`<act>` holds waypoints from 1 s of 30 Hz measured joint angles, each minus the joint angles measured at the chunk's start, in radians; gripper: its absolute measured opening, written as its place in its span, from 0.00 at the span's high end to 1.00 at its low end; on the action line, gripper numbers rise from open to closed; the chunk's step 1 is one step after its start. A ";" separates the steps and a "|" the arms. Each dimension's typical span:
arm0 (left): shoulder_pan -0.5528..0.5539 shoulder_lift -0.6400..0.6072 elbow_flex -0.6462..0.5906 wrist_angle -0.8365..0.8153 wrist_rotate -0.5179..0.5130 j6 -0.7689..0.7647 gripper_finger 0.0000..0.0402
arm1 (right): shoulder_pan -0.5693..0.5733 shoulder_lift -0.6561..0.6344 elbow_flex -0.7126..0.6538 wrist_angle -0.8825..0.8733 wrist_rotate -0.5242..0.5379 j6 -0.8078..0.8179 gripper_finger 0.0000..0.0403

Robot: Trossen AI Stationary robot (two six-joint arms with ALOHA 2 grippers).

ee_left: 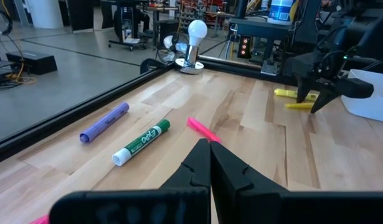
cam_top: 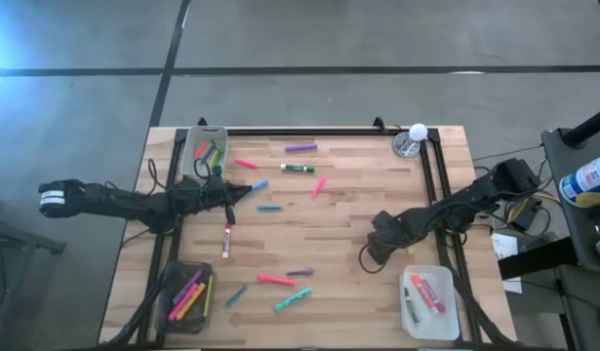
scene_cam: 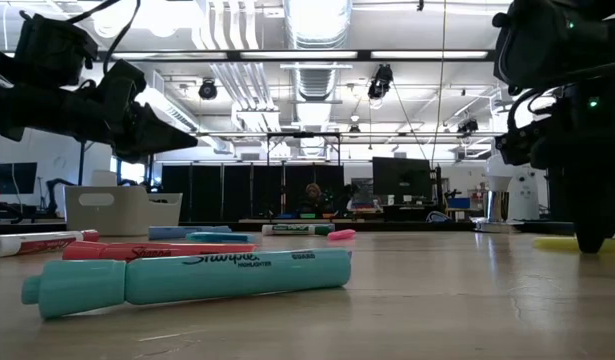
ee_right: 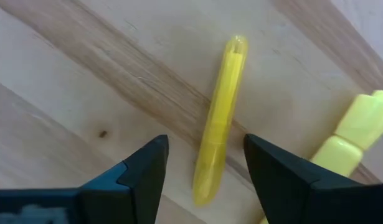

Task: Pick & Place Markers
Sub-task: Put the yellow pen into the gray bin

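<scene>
A slim yellow marker (ee_right: pixel 219 124) lies flat on the tabletop (cam_top: pixel 348 229), between the wide-spread fingers of the right claw (ee_right: pixel 205 165), which hangs low over it near a clear bin (cam_top: pixel 428 301); a second yellow marker (ee_right: pixel 353 134) lies just beside. The left claw (ee_left: pixel 210 163), pinched shut and empty, hovers by a green marker (ee_left: pixel 141 142), a purple (ee_left: pixel 104 122) and a pink one (ee_left: pixel 203 130).

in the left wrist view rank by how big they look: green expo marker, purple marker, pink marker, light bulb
1. green Expo marker
2. purple marker, nearly the same, so unsure
3. pink marker, partly hidden behind the left gripper
4. light bulb, farthest off, so its rank is unsure
</scene>
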 joint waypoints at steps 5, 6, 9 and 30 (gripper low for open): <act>0.000 0.000 0.000 -0.003 0.000 0.000 1.00 | 0.000 -0.003 -0.002 0.015 0.000 0.000 0.57; 0.000 0.000 0.000 -0.003 0.000 0.000 1.00 | 0.000 -0.007 -0.002 0.021 0.000 -0.001 0.59; 0.000 0.000 0.000 -0.011 0.000 -0.001 1.00 | 0.000 -0.014 -0.003 0.031 -0.001 -0.001 0.69; 0.000 0.000 0.000 -0.018 -0.012 0.000 0.99 | 0.000 -0.035 0.147 0.133 0.140 -0.238 0.86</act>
